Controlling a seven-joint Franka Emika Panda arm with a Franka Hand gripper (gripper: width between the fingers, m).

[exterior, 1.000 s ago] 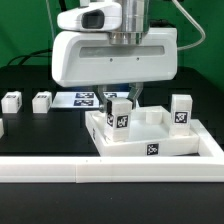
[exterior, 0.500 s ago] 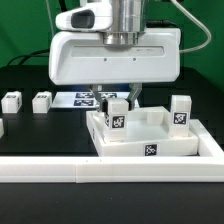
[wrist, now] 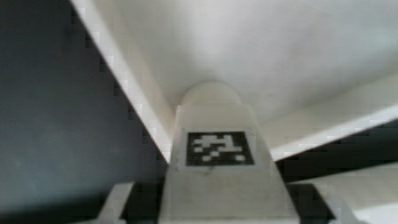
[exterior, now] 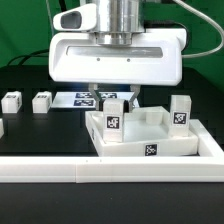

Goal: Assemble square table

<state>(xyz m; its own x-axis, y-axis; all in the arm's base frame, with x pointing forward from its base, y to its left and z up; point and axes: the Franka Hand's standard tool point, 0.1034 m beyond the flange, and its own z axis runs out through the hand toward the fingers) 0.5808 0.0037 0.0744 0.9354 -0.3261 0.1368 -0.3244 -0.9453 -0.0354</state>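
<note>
The white square table top [exterior: 160,143] lies upside down behind the rail, with its raised rim and a tag on its front wall. My gripper [exterior: 115,98] is above its near left corner, shut on a white tagged leg [exterior: 113,117] that stands upright at that corner socket. In the wrist view the same leg [wrist: 219,140] fills the middle between my fingers [wrist: 128,203], with the top's rim [wrist: 169,60] behind it. A second leg [exterior: 181,111] stands upright at the top's right corner.
Two loose legs [exterior: 11,101] [exterior: 42,101] lie on the black table at the exterior view's left, and a third [exterior: 2,128] shows at the edge. The marker board [exterior: 84,98] lies behind the gripper. The long white L-shaped rail [exterior: 90,170] runs along the front.
My gripper has shifted slightly toward the exterior view's left, carrying the held leg with it. The other legs and the top have not moved.
</note>
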